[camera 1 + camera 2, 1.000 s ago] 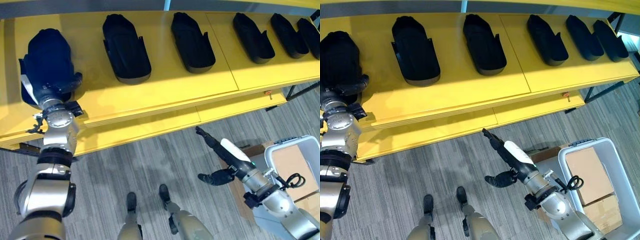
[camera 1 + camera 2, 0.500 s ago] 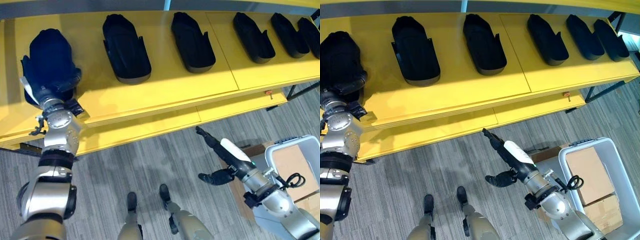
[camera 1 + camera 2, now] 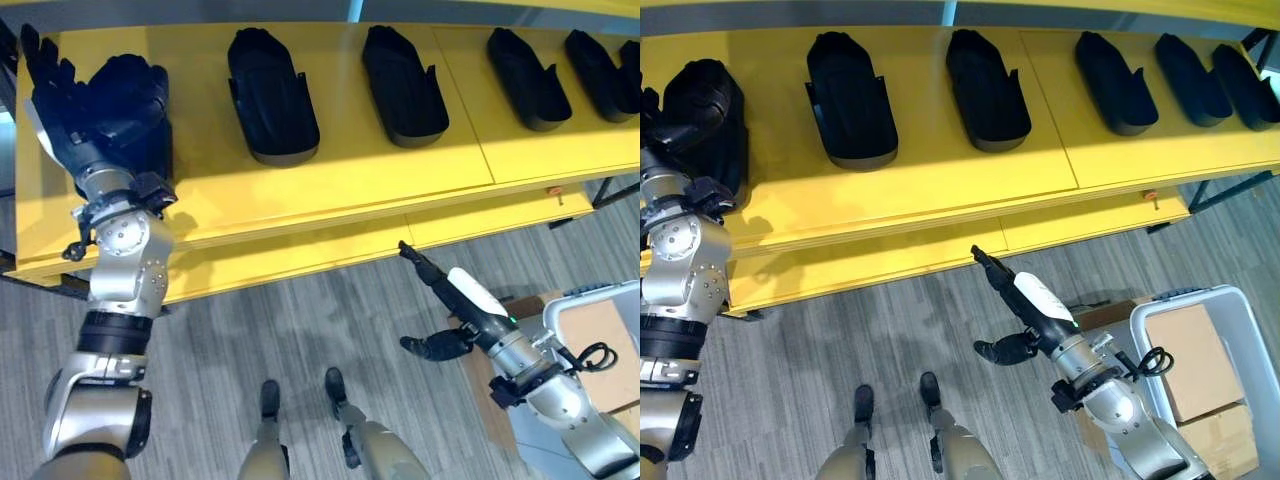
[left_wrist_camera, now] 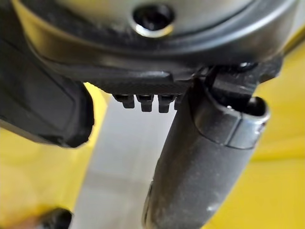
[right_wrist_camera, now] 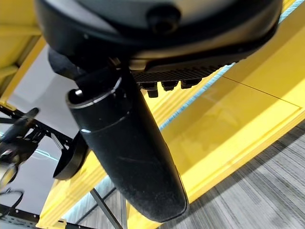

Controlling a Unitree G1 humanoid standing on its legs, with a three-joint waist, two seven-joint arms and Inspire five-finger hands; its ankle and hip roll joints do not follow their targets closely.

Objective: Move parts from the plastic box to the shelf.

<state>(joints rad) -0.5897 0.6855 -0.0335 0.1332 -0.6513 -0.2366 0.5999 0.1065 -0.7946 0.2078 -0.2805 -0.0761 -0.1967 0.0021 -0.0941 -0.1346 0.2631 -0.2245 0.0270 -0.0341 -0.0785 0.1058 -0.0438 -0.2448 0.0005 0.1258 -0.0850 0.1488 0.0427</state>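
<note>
- The yellow shelf (image 3: pixel 330 180) spans the scene, carrying a row of black parts laid side by side with gaps between, each resting flat with its long axis pointing away from the robot, apparently so every piece has its own slot.
- The plastic box (image 3: pixel 1240 300), grey and set on the floor at the robot's right, holds brown cardboard; it stands well apart from the shelf, so each transfer seems to need a turn.
- The leftmost part (image 3: pixel 125 110) lies near the shelf's left end, just beside the left hand, and looks freshly set down.
- The left hand (image 3: pixel 60 120) is raised above that part, fingers (image 3: pixel 40 60) spread and straight, gripping nothing.
- The right hand (image 3: pixel 1025 300) hovers high over the floor, fingers relaxed and empty, likely free for the next pick.
</note>
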